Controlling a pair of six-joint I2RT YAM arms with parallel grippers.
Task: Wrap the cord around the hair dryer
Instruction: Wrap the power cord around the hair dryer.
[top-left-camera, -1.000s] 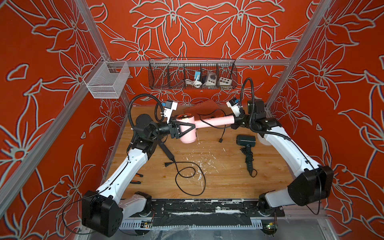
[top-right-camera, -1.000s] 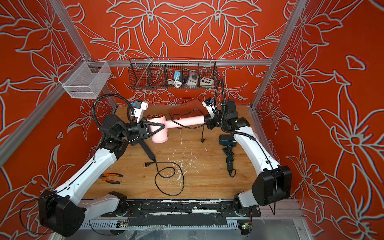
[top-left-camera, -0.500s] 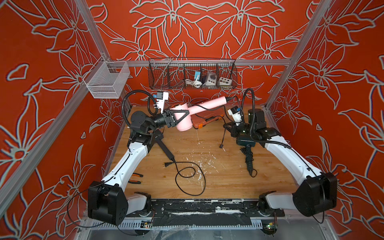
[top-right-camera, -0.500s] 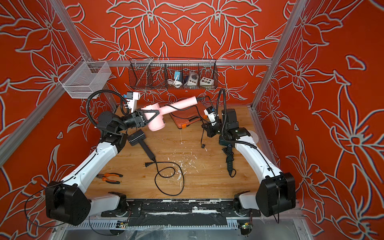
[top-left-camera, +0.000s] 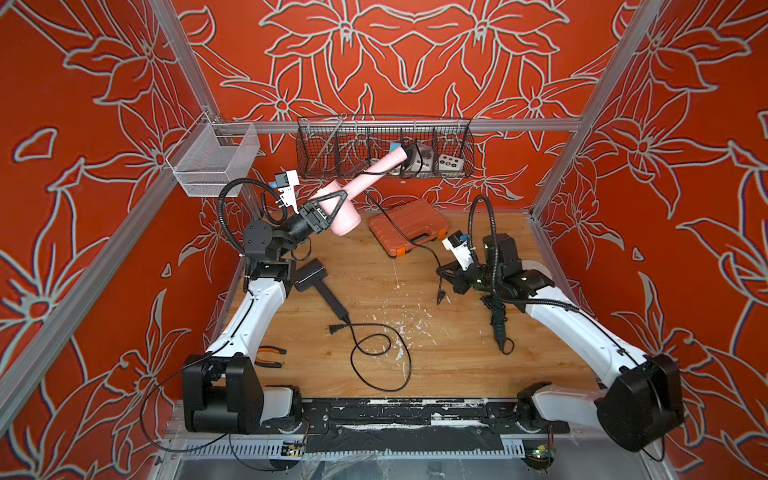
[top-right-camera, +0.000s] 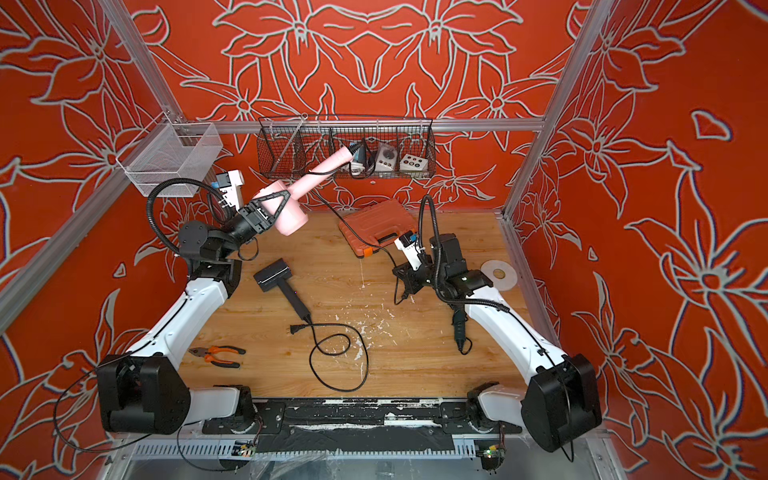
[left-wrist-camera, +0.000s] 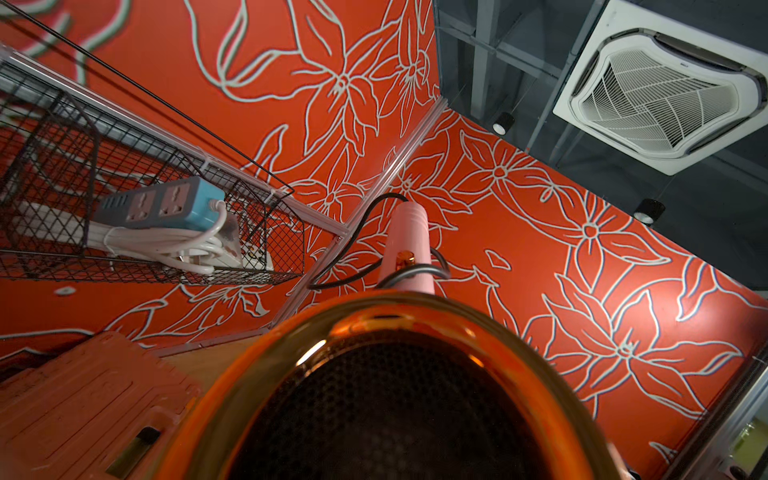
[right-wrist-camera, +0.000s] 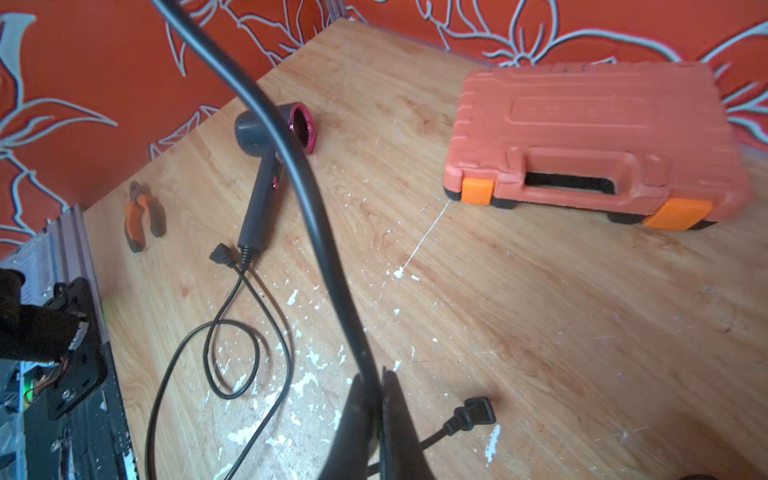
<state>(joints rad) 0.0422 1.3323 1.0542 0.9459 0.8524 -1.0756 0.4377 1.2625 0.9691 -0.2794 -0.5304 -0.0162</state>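
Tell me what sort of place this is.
Probably a robot lab cell, not a home: an aluminium frame holds printed floral walls around a wooden tabletop, and a ceiling air-conditioner unit shows above it.

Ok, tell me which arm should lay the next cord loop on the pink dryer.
Right. The right claw is shut on the cord near its plug and looks free to circle the handle. The left claw is busy holding the dryer by its head, handle raised.

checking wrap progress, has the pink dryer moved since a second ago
Yes. The dryer has swung up: its handle end now overlaps the wire basket; a second ago it lay level, well below that basket.
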